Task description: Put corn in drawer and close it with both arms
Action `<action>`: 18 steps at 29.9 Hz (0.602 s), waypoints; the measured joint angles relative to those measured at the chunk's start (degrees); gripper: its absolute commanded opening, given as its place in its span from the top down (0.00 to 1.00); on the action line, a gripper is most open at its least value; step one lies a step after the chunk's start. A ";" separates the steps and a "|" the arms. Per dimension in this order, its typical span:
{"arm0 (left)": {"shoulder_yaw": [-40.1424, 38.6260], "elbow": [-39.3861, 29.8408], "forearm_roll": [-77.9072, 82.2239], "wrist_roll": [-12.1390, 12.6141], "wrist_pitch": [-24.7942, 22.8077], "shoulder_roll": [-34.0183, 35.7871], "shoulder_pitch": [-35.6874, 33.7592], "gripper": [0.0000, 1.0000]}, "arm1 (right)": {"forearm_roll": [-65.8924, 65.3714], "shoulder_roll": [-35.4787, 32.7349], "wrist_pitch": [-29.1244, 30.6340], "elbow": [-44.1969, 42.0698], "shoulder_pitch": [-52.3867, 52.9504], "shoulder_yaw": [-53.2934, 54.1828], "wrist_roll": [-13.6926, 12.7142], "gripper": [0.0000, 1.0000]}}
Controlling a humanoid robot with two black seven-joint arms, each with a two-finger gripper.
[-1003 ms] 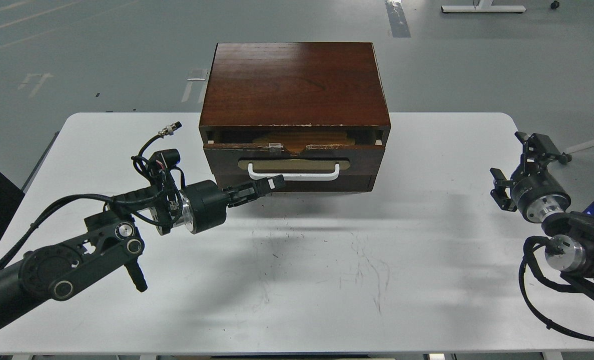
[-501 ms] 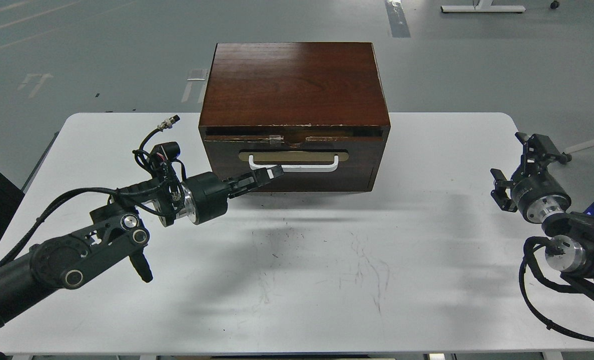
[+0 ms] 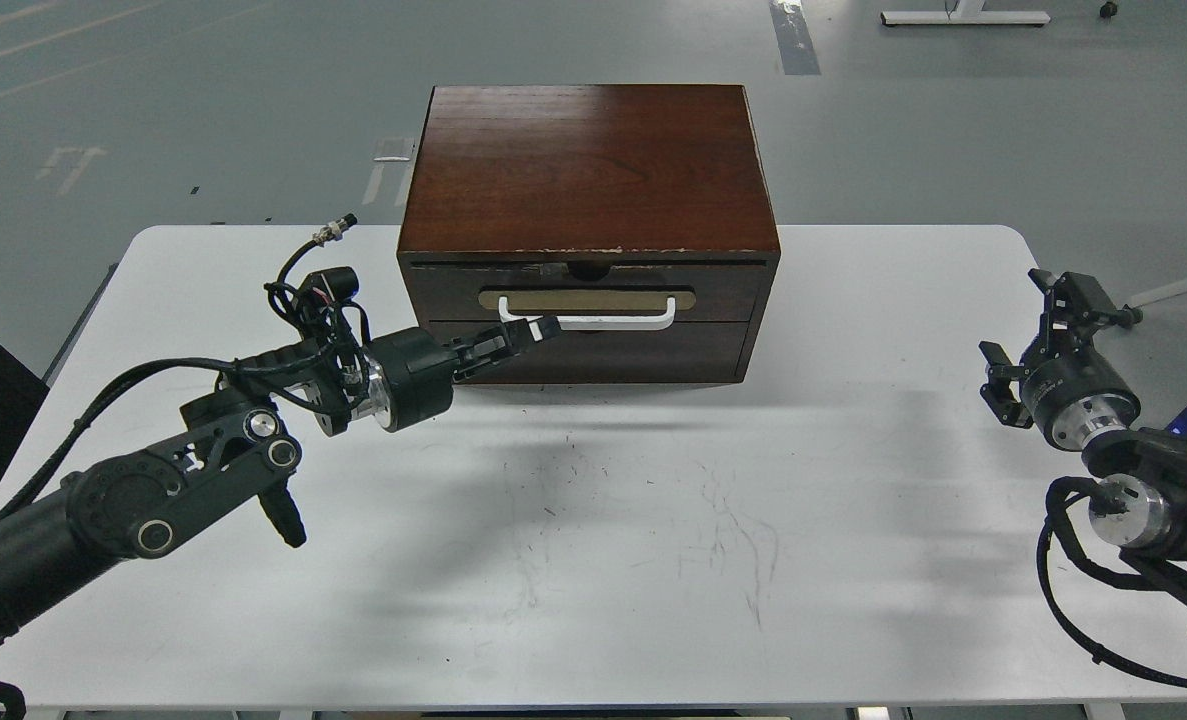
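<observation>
Brown drawer [image 3: 593, 292] sits shut. Left hand [image 3: 531, 331], fingers pinched together, touches its white handle [image 3: 593, 318]. Right hand [image 3: 1048, 320] waits, spread wide, holding nothing.

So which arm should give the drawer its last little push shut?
Left. Its fingers are already at the drawer's white handle; the right gripper hangs far away at the table's edge.

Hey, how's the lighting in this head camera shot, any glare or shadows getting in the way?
Head view: sharp and evenly lit; a pale sheen on the cabinet top; soft arm shadows across the white table; the left gripper reads dark against the brown drawer, so its fingers are hard to separate.
</observation>
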 measured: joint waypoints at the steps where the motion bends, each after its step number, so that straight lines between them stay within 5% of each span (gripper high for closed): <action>1: 0.07 -0.01 -0.07 0.00 0.00 0.00 -0.02 1.00 | 0.00 0.00 0.00 0.01 0.00 0.00 0.00 0.03; 13: 0.60 -6.96 -2.80 -1.92 -5.22 3.84 1.40 0.99 | 0.00 0.00 0.08 0.10 0.04 0.00 0.00 0.03; 16: 0.37 -9.48 -4.50 -4.42 -6.22 5.48 2.32 0.46 | 0.00 0.00 0.14 0.04 0.09 0.25 0.00 0.03; 17: 0.19 -10.00 -5.60 -5.52 -6.32 6.04 2.52 0.14 | 0.00 -0.01 0.16 0.03 0.13 0.38 0.00 0.03; 18: 0.10 -10.31 -6.67 -6.40 -6.37 6.45 2.62 0.02 | 0.00 -0.01 0.17 0.02 0.16 0.48 0.00 0.03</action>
